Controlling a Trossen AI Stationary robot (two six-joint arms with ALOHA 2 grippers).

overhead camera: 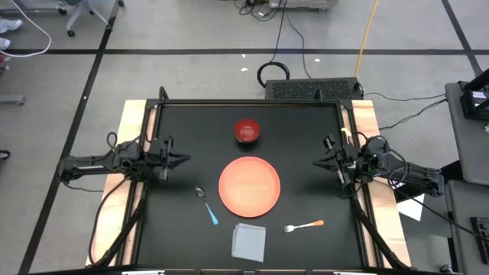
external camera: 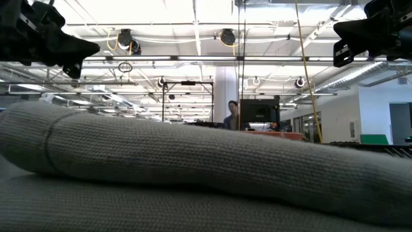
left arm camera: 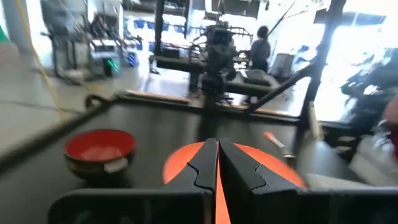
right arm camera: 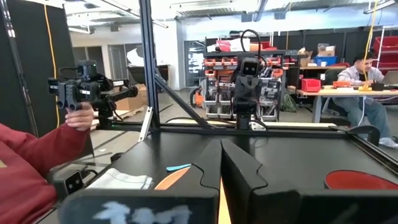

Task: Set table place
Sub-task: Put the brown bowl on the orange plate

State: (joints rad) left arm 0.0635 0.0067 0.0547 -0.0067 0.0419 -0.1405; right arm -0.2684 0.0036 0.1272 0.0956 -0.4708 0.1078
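Observation:
On the black table [overhead camera: 176,229] lies an orange plate [overhead camera: 250,186], with a red bowl [overhead camera: 246,131] standing behind it. A spoon with a blue handle [overhead camera: 207,205] lies flat to the plate's left. A fork with an orange handle [overhead camera: 304,226] lies near the front right, and a folded grey napkin [overhead camera: 249,241] lies at the front. My left gripper [overhead camera: 186,160] hovers shut at the table's left side, pointing level toward the plate [left arm camera: 186,163]. My right gripper [overhead camera: 316,162] hovers shut at the right side, facing it. Neither holds anything.
The napkin [external camera: 193,167] fills the low view's foreground. In the right wrist view a person's red sleeve [right arm camera: 31,162] and a hand holding a device show past the table's near side. A black box [overhead camera: 313,88] sits behind the far edge. Bare tabletop lies between each gripper and the plate.

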